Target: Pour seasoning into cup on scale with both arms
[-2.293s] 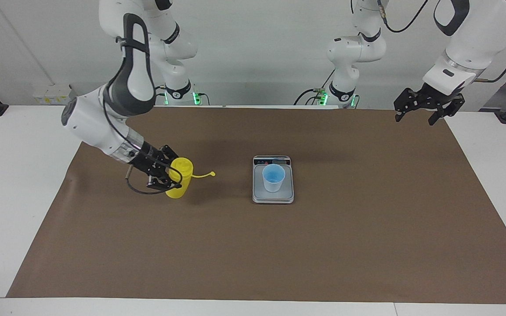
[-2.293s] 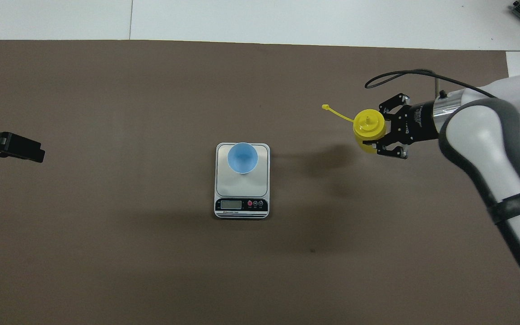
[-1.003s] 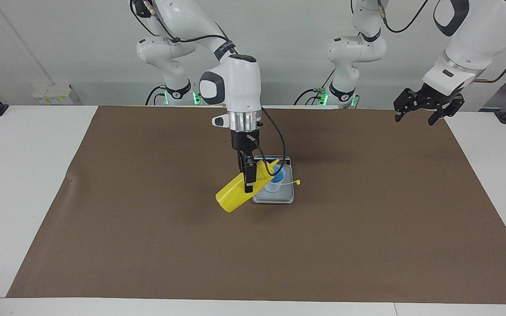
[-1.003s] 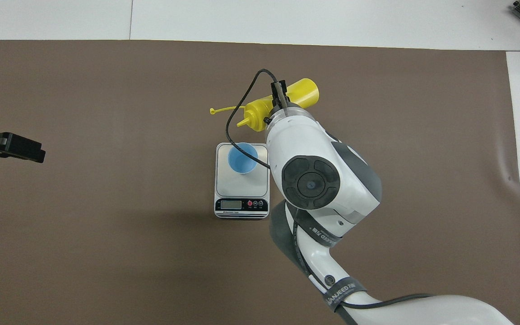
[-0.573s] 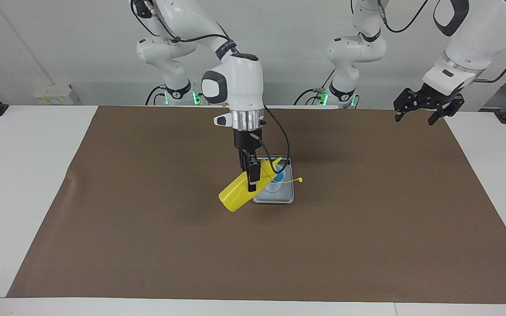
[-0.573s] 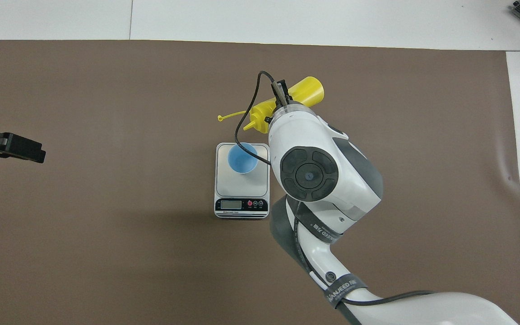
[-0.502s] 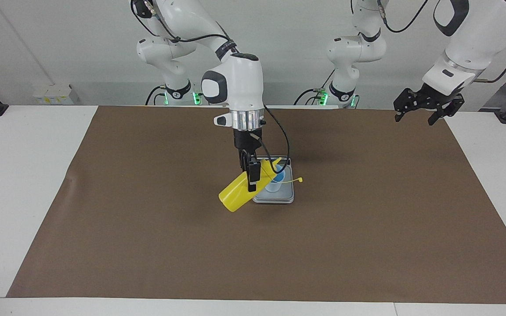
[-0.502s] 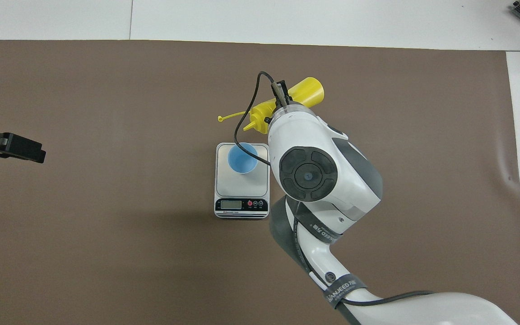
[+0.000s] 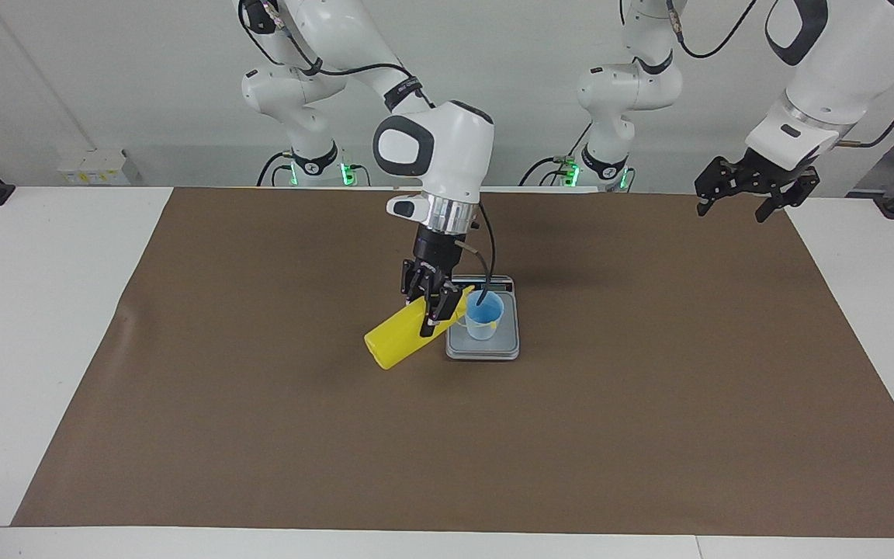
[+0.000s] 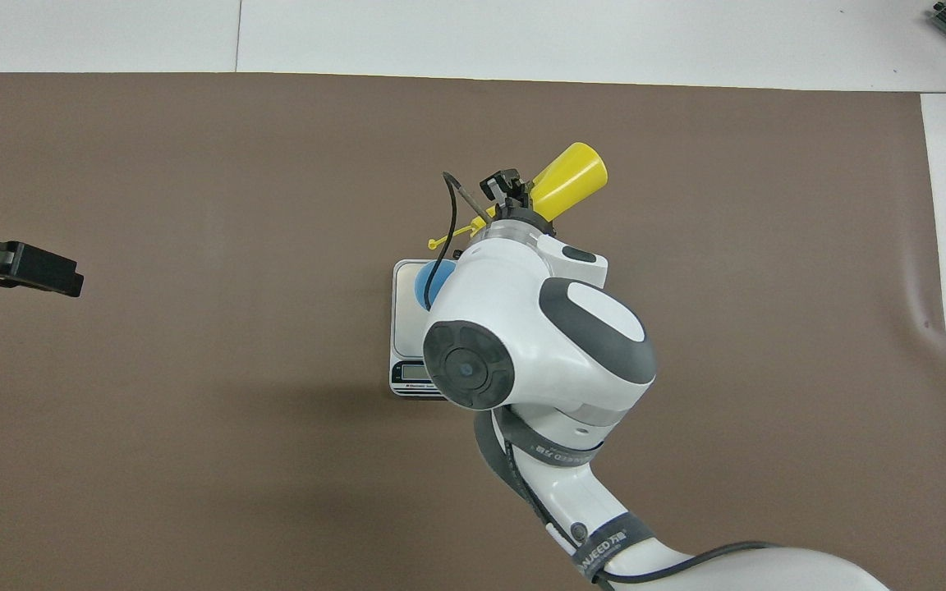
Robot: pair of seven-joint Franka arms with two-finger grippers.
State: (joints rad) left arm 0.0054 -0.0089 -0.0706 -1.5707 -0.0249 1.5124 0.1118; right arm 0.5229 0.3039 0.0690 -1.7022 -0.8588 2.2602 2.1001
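My right gripper is shut on the yellow seasoning bottle and holds it tilted in the air beside the scale. The bottle's nozzle end points toward the pale-blue cup, which stands on the scale. The nozzle tip is hidden by the fingers. In the overhead view the right gripper holds the bottle, and the right arm covers most of the cup and scale. The tethered cap hangs near the cup. My left gripper waits open in the air at the left arm's end of the table, and also shows in the overhead view.
A brown mat covers the white table. A wrinkle in the mat lies toward the right arm's end. Nothing else stands on the mat.
The right gripper lifted the bottle off the mat and carried it to the cup, tilted. In the last half second its wrist turned and the bottle shifted slightly toward the right arm's end. The left arm stayed still.
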